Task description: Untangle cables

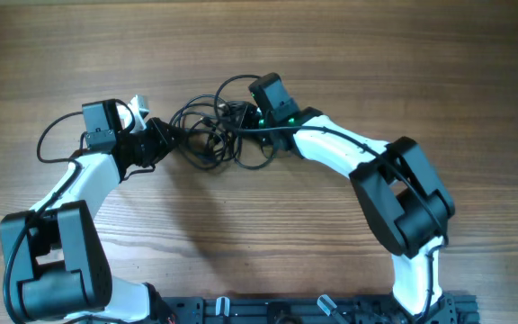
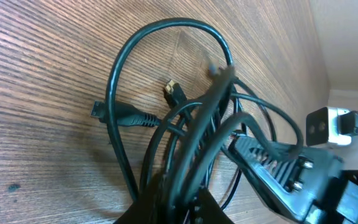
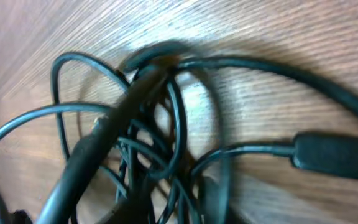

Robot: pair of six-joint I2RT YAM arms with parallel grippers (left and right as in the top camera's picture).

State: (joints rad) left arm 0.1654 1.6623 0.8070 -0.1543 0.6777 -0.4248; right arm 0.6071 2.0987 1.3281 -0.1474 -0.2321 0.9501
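The cables (image 1: 207, 139) lie as a tangled knot of thin black cords on the wooden table, between my two grippers. My left gripper (image 1: 162, 133) is at the knot's left side. In the left wrist view a bundle of cords (image 2: 191, 124) runs down into the left gripper (image 2: 188, 208), which is shut on it. Two small plug ends (image 2: 174, 92) (image 2: 98, 111) lie loose on the wood. My right gripper (image 1: 239, 115) is at the knot's upper right. In the blurred right wrist view several strands (image 3: 166, 124) pass between its narrow-set fingers (image 3: 173, 208). A larger plug (image 3: 328, 155) lies to the right.
A small white piece (image 1: 139, 108) sits just behind the left gripper. The left arm's own thicker wire (image 1: 52, 144) loops out to the left. A black rail (image 1: 313, 310) runs along the table's front edge, between the two arm bases.
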